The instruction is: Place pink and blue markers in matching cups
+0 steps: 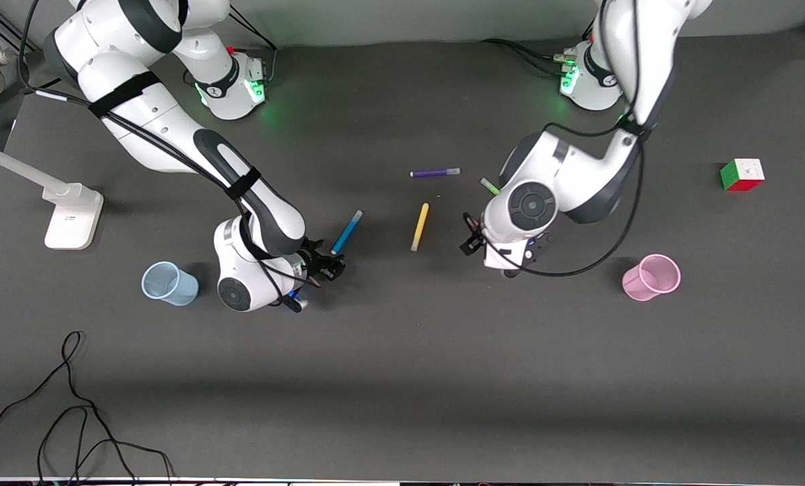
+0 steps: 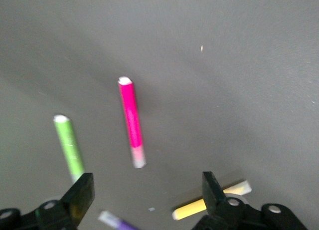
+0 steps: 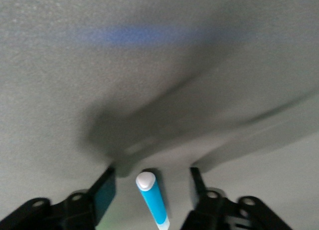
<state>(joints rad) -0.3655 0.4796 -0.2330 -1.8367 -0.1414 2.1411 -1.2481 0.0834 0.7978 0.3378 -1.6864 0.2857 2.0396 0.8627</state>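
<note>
A: Where's the pink marker [image 2: 132, 121]? The front view hides it.
B: Left wrist view: flat on the worktop [image 2: 239, 80], under the left end effector [image 2: 144, 192], fingers apart.
A: Blue marker [image 1: 346, 232]?
B: Its end lies between the right end effector's [image 3: 149, 187] spread fingers. Blue cup [image 1: 167, 283] and pink cup [image 1: 652, 277] stand at opposite ends.

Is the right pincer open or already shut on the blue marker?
Open. In the right wrist view the right pincer has its fingers spread, and the blue marker lies on the table between them, touching neither.
</note>
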